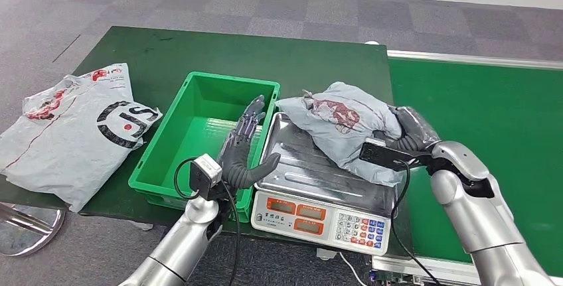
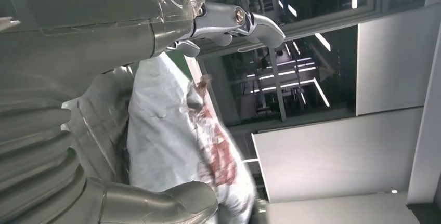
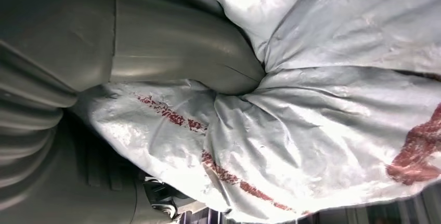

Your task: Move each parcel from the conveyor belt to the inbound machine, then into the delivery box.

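A crumpled grey parcel [image 1: 342, 125] with red print is held up over the steel pan of the scale [image 1: 299, 166]. My right hand [image 1: 408, 130] grips its right end, and the thumb [image 3: 182, 52] presses into the plastic of the parcel [image 3: 312, 120]. My left hand [image 1: 244, 143] stands upright with straight fingers between the green box [image 1: 192, 133] and the scale, holding nothing. The left wrist view looks past that hand [image 2: 78, 78] at the parcel [image 2: 177, 130]. The green box looks empty.
A large flat grey bag [image 1: 70, 130] with a black and red logo lies on the dark green table [image 1: 199, 50] at the left. The green conveyor belt [image 1: 478, 120] runs at the right. The scale's keypad and displays [image 1: 319, 216] face me.
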Robot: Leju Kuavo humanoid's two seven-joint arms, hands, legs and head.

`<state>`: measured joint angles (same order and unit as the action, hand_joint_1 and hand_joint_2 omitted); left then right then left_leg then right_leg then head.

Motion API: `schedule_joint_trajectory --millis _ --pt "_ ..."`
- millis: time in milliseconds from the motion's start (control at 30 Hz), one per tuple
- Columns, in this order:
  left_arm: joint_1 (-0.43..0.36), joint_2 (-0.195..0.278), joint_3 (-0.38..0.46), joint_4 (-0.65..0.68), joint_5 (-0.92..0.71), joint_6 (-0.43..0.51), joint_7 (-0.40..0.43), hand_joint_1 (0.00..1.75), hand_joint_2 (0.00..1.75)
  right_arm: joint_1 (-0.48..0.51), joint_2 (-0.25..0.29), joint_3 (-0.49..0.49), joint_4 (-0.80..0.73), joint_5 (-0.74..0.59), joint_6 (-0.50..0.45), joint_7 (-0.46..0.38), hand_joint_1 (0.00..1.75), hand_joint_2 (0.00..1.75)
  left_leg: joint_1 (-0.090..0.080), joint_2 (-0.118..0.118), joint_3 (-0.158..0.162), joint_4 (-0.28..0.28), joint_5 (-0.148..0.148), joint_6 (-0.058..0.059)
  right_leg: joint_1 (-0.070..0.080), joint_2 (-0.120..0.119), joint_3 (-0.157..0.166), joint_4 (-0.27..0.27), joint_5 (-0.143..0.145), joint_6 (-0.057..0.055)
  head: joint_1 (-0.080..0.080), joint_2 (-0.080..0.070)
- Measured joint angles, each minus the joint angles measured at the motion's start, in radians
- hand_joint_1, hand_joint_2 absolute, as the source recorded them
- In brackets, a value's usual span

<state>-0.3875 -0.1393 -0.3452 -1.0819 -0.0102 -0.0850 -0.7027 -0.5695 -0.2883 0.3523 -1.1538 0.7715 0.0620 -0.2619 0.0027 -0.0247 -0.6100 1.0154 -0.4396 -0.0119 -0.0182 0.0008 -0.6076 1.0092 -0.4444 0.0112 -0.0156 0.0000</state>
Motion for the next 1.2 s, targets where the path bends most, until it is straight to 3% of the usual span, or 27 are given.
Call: schedule_joint_trajectory --millis 133,433,667,800,1100,1133,1200 --pt "0.000 0.000 0.000 0.000 -0.007 0.007 0.000 0.00 1.75 -0.016 0.004 0.001 0.057 -0.034 0.062 -0.008 1.75 1.75 0.000 0.000 0.000 0.000 0.000 0.000 0.000 0.001 0.000 0.000 0.000 0.000 0.000 0.000" --pt "-0.009 0.000 0.000 0.011 -0.002 0.009 0.000 0.00 1.75 -0.028 -0.024 0.048 0.138 -0.148 0.314 -0.065 1.75 1.75 0.000 0.000 0.000 0.000 -0.001 0.000 0.000 0.001 -0.001 0.000 0.000 0.000 0.000 0.000" --pt "-0.031 -0.010 0.000 0.035 -0.004 -0.002 0.000 0.00 1.75 -0.009 -0.049 0.076 0.154 -0.471 0.608 -0.295 1.75 1.75 0.000 0.001 0.000 0.000 -0.001 0.000 0.000 0.002 -0.001 0.000 0.000 0.000 0.000 0.000" --pt "-0.047 -0.019 0.000 0.053 0.000 -0.009 0.000 0.00 1.75 -0.004 -0.048 0.100 0.151 -0.557 0.640 -0.343 1.75 1.75 0.000 0.001 0.000 0.000 -0.001 0.000 0.000 0.002 -0.001 0.000 0.000 0.000 0.000 0.000" --pt "-0.053 -0.020 0.000 0.064 0.006 -0.010 0.000 0.00 1.75 -0.009 -0.047 0.125 0.143 -0.616 0.640 -0.333 1.75 1.75 0.000 0.001 0.000 0.000 -0.001 0.000 0.000 0.002 -0.001 0.000 0.000 0.000 0.000 0.000" --pt "-0.053 -0.020 0.000 0.064 0.007 -0.010 0.000 0.00 1.75 -0.010 -0.047 0.127 0.143 -0.618 0.638 -0.330 1.41 1.31 0.000 0.001 0.000 0.000 -0.001 0.000 0.000 0.002 -0.001 0.000 0.000 0.000 0.000 0.000" --pt "-0.053 -0.020 0.000 0.064 0.007 -0.010 0.000 0.00 1.75 -0.011 -0.047 0.134 0.143 -0.610 0.619 -0.316 0.54 0.44 0.000 0.001 0.000 0.000 -0.001 0.000 0.000 0.002 -0.001 0.000 0.000 0.000 0.000 0.000"
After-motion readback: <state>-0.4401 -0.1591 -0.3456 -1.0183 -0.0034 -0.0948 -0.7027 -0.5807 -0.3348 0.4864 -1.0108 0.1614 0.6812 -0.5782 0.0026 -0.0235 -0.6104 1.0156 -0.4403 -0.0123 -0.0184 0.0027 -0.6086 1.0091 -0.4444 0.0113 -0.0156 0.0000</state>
